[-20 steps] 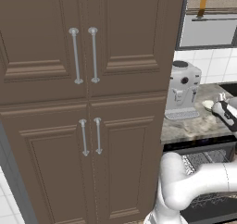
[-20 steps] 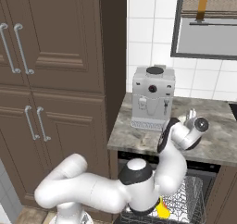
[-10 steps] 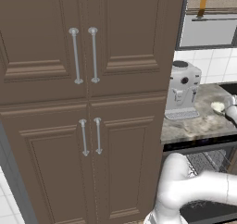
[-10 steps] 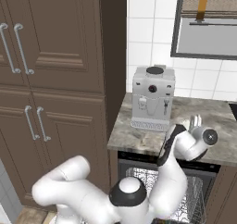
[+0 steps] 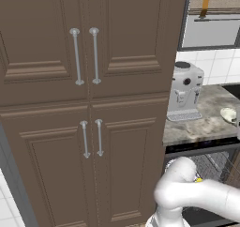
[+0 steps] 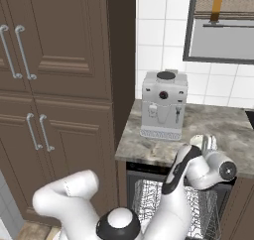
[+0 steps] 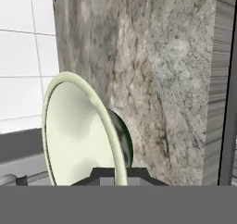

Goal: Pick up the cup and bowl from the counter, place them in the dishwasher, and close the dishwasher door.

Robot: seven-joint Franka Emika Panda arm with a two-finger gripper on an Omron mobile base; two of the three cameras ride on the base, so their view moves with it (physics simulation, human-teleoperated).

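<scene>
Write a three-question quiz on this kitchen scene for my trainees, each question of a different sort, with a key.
1. True or false: the coffee machine stands on the counter.
2. What are the fingers shut on? A: the rim of the bowl. B: a cabinet handle. C: the window blind.
3. Fill the gap: the yellow cup sits in the wire ____ of the open dishwasher.

Key: 1 true; 2 A; 3 rack.
</scene>
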